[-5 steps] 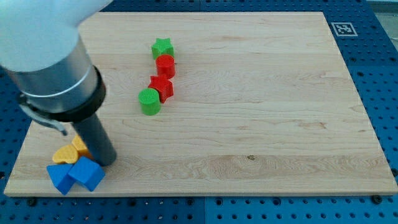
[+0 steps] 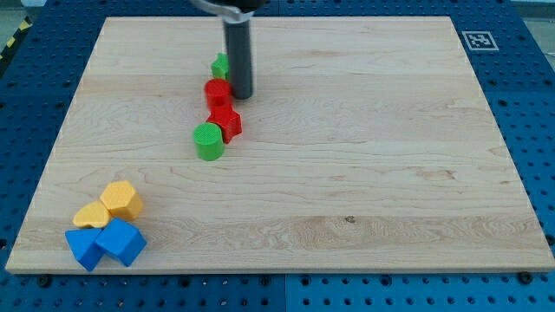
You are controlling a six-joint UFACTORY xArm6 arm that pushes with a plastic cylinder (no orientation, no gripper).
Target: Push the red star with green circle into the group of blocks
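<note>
Wooden board (image 2: 364,173), mostly bare. Group of four blocks near bottom-left corner: two yellow blocks (image 2: 111,206) touching two blue blocks (image 2: 106,243), packed tight.

Up near top edge, left of centre, a short slanted column: green star (image 2: 220,66) at top, half hidden behind rod, shape probably a star but hard to confirm. Red cylinder (image 2: 217,92) just below it. Red star (image 2: 225,121) below that, touching or nearly touching the cylinder. Green circle (image 2: 208,140) at lower left of red star, in contact.

My tip (image 2: 241,95) down on board just right of red cylinder, beside it, above and slightly right of red star. No jaws on this tool, plain rod only, nothing clamped, nothing carried; contact with cylinder side possible, cannot tell.

Key relation: red star and green circle lie below and slightly left of tip; group lies far down-left of the pair, toward bottom-left corner. Pair's long axis runs upper-right to lower-left, roughly aimed at group. Tip sits on upper-right side, so roughly the correct side for a push. Red cylinder close by, likely to get dragged along. Push not yet begun by the look of it; pair well apart from group.
</note>
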